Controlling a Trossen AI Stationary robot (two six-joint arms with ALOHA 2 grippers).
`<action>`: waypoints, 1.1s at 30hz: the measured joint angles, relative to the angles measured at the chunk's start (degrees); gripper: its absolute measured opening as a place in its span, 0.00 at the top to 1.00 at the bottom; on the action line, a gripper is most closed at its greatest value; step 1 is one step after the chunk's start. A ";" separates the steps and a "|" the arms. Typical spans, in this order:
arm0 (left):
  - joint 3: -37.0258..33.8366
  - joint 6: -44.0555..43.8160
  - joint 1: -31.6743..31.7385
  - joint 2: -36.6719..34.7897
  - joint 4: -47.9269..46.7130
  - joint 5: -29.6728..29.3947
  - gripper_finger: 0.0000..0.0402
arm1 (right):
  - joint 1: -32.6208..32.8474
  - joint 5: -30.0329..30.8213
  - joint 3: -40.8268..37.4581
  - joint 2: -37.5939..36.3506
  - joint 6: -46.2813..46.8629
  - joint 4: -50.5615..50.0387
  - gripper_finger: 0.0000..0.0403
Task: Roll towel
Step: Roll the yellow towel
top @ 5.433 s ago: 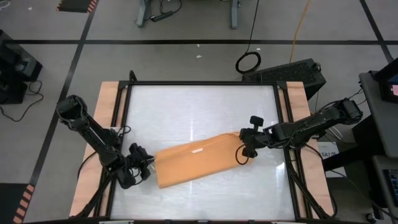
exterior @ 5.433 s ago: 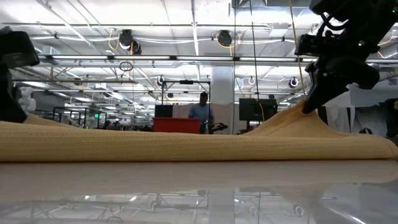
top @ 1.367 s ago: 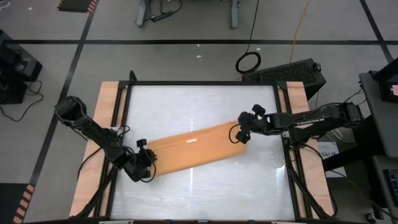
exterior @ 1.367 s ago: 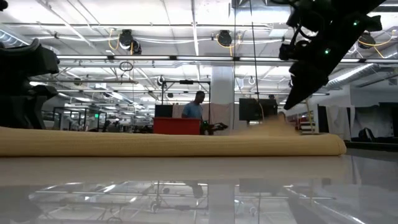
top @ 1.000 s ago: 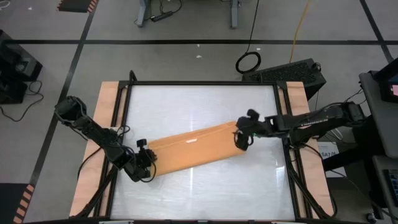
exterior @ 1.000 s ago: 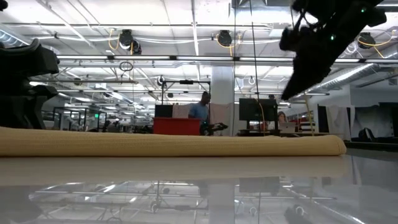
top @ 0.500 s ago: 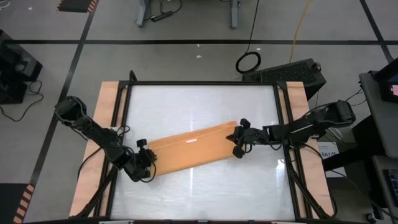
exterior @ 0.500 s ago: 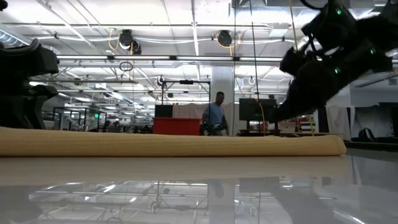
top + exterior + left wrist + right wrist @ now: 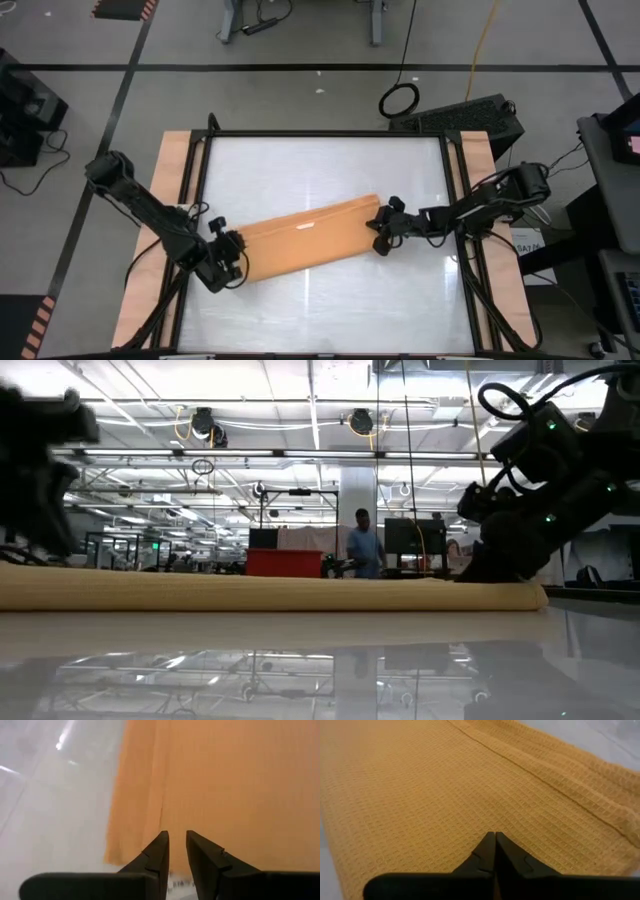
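Observation:
The orange-tan towel [image 9: 305, 235] lies flat on the white table as a long narrow strip, slanting from near left to far right, with a small white tag [image 9: 305, 226] on top. My left gripper [image 9: 228, 258] hovers over the strip's left end. In its wrist view, its fingers [image 9: 177, 840] stand a narrow gap apart above the towel [image 9: 225, 780] with nothing between them. My right gripper [image 9: 378, 232] is shut and low at the strip's right end [image 9: 530, 595]. My right gripper's shut fingertips [image 9: 490, 845] are down on the towel's top face [image 9: 495, 825] near its right end, slanting down from the table's right side. No cloth shows between them. The towel stays flat on the table under them.
A black frame [image 9: 325, 133] rims the table, with wooden boards [image 9: 175, 200] along both sides. Bare tabletop [image 9: 320, 170] stretches on the far side of the towel and also on its near side. A person [image 9: 365, 550] stands in the room far behind.
My right gripper has come down from above onto the towel's right end, shifting slightly toward the table's left. My left gripper has risen a little over the left end and rolled somewhat. The towel was lifted at its right end and now lies flat.

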 joint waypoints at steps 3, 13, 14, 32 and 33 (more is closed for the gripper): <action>1.17 2.63 0.00 -0.33 6.21 -8.79 0.82 | 0.84 0.65 -0.11 -0.84 -0.76 2.03 1.00; -2.23 27.70 3.36 9.71 52.38 -16.67 0.82 | 0.87 0.18 1.25 -8.20 -13.67 8.13 1.00; -2.23 31.40 4.45 10.97 57.47 -16.59 0.82 | 0.35 0.05 1.35 -8.23 -15.81 9.67 1.00; 16.18 50.05 30.09 44.35 93.94 21.37 0.82 | -13.00 -9.69 1.36 0.51 -22.85 14.11 1.00; 17.82 50.07 30.45 46.19 93.92 22.44 0.82 | -13.29 -9.79 1.36 1.04 -22.85 14.14 1.00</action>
